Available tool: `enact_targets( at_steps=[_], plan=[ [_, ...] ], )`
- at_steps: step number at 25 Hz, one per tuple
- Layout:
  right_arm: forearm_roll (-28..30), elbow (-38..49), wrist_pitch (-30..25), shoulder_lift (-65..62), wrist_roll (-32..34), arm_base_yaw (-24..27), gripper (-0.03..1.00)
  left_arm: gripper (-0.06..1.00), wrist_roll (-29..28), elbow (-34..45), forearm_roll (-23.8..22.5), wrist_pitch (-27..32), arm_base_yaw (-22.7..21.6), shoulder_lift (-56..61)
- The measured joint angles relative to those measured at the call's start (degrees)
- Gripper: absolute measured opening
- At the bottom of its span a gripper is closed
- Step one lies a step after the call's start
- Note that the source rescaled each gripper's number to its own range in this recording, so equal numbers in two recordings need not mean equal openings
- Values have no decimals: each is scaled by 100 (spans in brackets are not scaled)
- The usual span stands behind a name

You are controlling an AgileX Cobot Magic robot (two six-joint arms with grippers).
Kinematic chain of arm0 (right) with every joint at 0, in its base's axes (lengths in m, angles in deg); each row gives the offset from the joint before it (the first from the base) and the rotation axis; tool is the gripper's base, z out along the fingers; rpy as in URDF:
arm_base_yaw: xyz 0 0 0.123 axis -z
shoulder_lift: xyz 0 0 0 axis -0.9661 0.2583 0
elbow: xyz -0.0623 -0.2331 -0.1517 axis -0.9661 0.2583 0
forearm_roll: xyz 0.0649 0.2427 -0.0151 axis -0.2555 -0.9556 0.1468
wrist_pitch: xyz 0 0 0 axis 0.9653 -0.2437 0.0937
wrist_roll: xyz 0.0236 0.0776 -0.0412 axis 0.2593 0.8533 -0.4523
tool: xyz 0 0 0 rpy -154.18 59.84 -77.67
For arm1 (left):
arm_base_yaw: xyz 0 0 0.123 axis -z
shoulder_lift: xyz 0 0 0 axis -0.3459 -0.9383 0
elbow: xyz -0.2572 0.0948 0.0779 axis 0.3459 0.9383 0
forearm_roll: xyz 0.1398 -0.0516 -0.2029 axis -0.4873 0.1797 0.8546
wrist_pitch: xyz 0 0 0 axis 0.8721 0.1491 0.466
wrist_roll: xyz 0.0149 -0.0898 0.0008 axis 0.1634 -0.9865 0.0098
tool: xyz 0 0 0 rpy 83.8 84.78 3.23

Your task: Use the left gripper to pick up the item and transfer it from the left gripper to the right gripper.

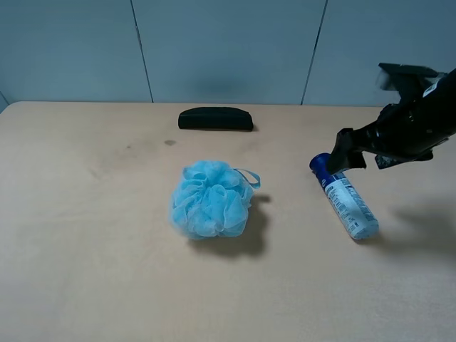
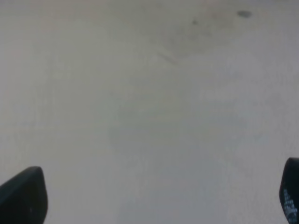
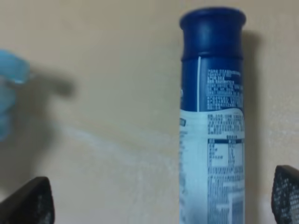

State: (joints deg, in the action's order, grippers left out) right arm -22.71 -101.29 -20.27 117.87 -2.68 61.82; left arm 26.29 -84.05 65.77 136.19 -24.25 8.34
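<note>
You have the bottle (image 1: 345, 197) lying flat on the tan table (image 1: 85, 271), off to the right side in the overhead view, with its dark blue cap (image 1: 320, 164) pointing toward the back wall and its white-and-blue label facing up. Nothing is holding it. The right gripper (image 1: 347, 149) hangs just above the cap end, reaching in from the right edge, and its shadow falls on the table to the right of the bottle. In the right wrist view you see the bottle (image 3: 212, 121) close up, running lengthwise between the 2 black fingertips (image 3: 29, 201), which sit far apart at the 2 lower corners; the jaws are spread wide and neither tip touches the bottle, though the bottle lies nearer to one of them. A blur of the light blue pouf (image 3: 9, 88) shows at the edge of that same view. Your left gripper does not appear in the overhead view at all. Its wrist camera looks at bare table, with 2 dark fingertips (image 2: 23, 196) at opposite lower corners, so its jaws also stand wide apart with nothing between them. In the overhead view the light blue mesh pouf (image 1: 210, 199) sits near the middle of the table, well apart from the bottle on its left, with a small loop sticking out toward the bottle. The flat black case (image 1: 215, 118) rests at the back, close to the wall, beyond the pouf.
</note>
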Motion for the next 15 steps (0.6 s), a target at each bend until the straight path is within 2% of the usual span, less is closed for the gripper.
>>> enact_targets(
  at_steps=[8, 12, 15],
  plan=[
    [13, -18, -984, -1461, 5, 0, 100, 100, 0, 0, 0, 0, 0, 0],
    [244, -18, -1732, -2085, 53, 0, 100, 100, 0, 0, 0, 0, 0, 0],
    [496, -18, -2191, -2532, 328, 0, 100, 100, 0, 0, 0, 0, 0, 0]
  ],
)
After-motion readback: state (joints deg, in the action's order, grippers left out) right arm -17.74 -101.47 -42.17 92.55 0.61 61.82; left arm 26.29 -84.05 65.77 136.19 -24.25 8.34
